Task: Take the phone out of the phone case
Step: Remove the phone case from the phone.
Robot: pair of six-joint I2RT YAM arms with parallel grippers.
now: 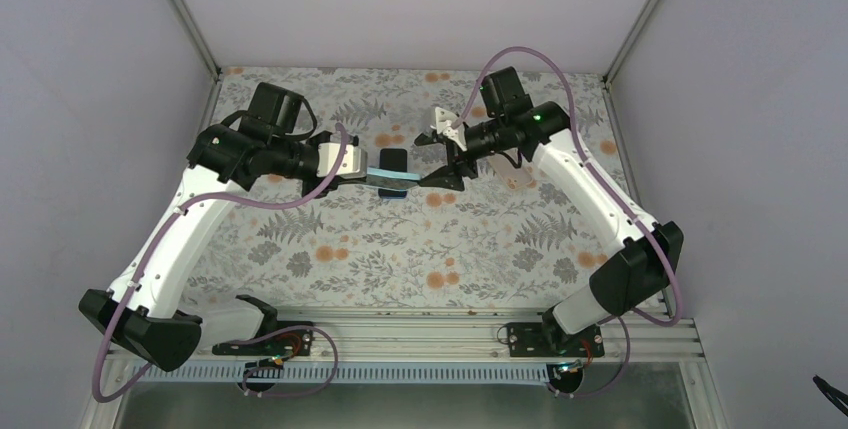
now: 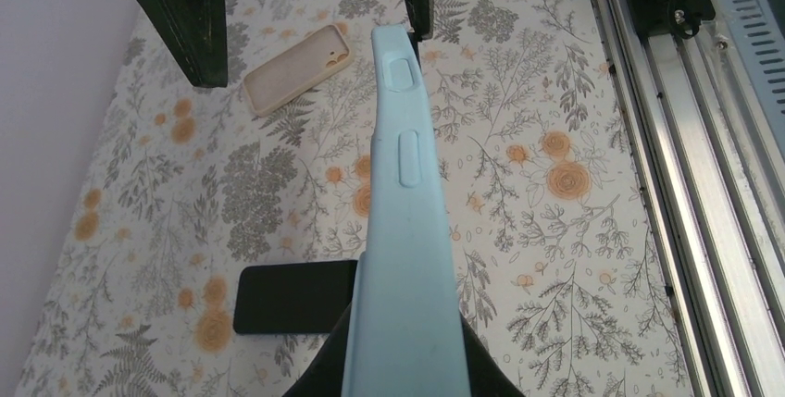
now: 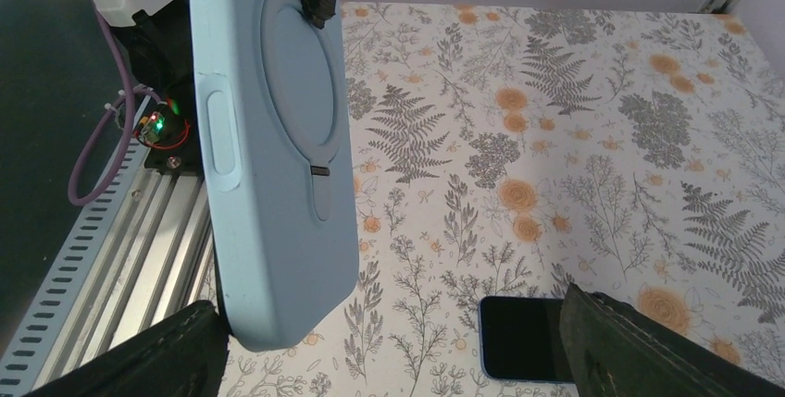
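Note:
My left gripper [image 1: 368, 175] is shut on the phone [image 1: 397, 180] in its pale light-blue case, held edge-up above the table. In the left wrist view the phone [image 2: 404, 230] rises from between my jaws and shows the case's moulded side buttons. In the right wrist view the case's matte back [image 3: 278, 138] bears a ring mark, and the screen is hidden. My right gripper [image 1: 441, 157] is open, with its fingers [image 3: 130, 355] wide apart either side of the phone's far end. Another phone case [image 2: 296, 68], a beige-pink shell, lies empty on the table, under the right arm in the top view [image 1: 517, 171].
A black phone with a darker blue rim [image 2: 292, 297] lies flat on the floral table cover below the held phone; it also shows in the right wrist view [image 3: 523, 337] and the top view [image 1: 393, 160]. The aluminium rail [image 2: 685, 156] runs along the near table edge.

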